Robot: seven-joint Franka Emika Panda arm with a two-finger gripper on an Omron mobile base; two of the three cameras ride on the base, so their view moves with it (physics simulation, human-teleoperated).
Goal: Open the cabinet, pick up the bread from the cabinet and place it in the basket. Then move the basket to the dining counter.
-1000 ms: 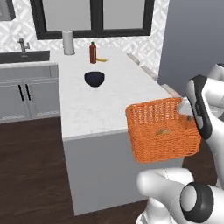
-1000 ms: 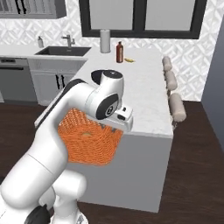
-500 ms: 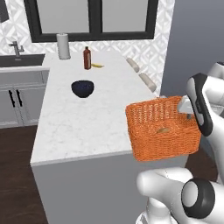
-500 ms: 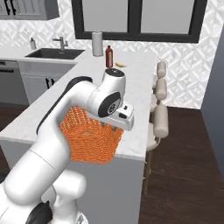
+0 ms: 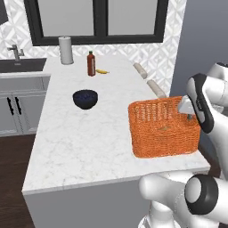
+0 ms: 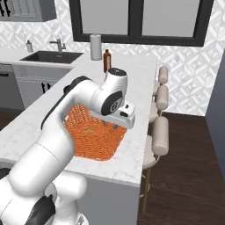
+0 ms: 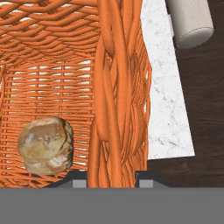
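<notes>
grip: my gripper (image 7: 113,183) clamps the basket (image 7: 65,65) wall, one finger each side, so I can carry it | bread (image 7: 45,145) on the basket floor, beside the clamped wall | dining counter (image 5: 84,138) below my fingers, near its edge | next: set down

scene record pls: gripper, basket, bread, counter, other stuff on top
gripper: gripper shut on the basket wall, one finger each side of the rim
basket: basket above the near right corner of the dining counter; whether it rests on the top, cannot tell
bread: bread on the basket floor
dining counter: dining counter, white marble top
other items: dark bowl, red bottle, paper towel roll
</notes>
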